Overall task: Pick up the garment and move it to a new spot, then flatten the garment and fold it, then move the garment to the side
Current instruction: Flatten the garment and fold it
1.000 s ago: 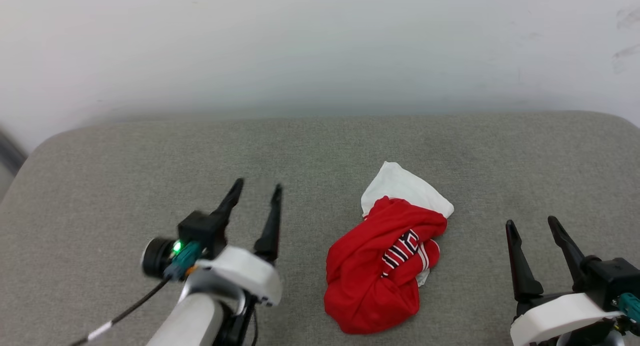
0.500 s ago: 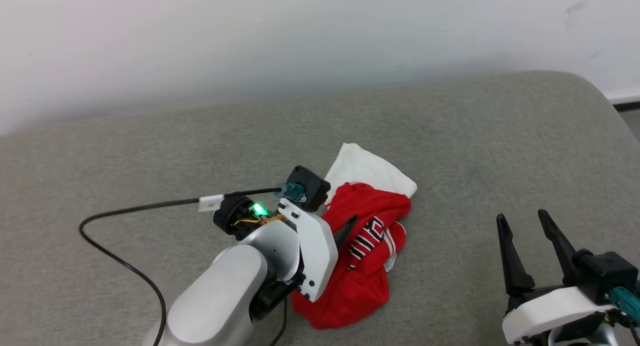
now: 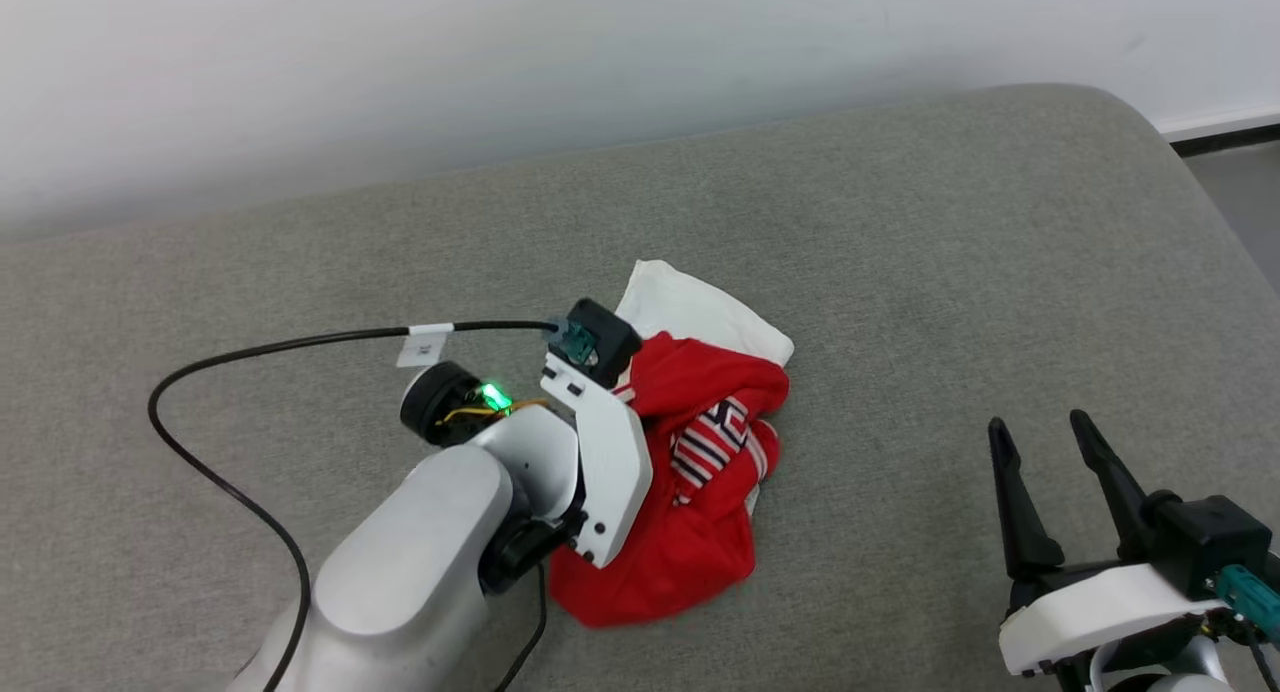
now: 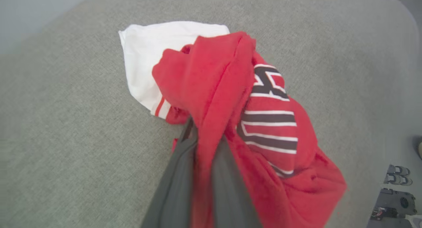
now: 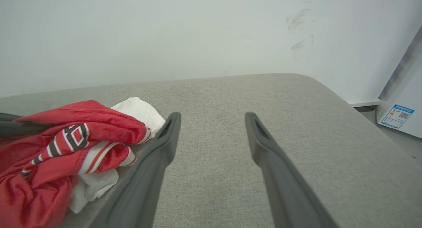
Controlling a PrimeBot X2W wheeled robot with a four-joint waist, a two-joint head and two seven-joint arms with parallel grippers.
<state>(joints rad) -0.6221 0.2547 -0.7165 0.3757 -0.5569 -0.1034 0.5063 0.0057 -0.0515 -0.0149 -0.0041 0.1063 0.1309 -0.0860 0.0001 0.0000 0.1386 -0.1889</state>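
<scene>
The left gripper (image 4: 206,135) pinched a ridge of the garment (image 4: 214,76) between its two dark fingers (image 4: 174,182), the red fabric running up between them from the bottom edge. The garment lay crumpled on the grey cushion (image 4: 66,139). Its white sleeve section (image 4: 148,53), edged in red stripes, lay flat beyond the fingertips, and its black, white-outlined lettering (image 4: 267,122) bulged just right of them.

"What's the left arm like?"
"Silver-grey forearm (image 3: 400,562), white wrist plate (image 3: 605,462), black cable (image 3: 495,324), green light (image 3: 492,396)."
"And the right gripper (image 3: 1037,419), at four o'clock?"
"Long dark fingers (image 3: 1015,517), white shell (image 3: 1090,612), teal plug (image 3: 1248,590)."
</scene>
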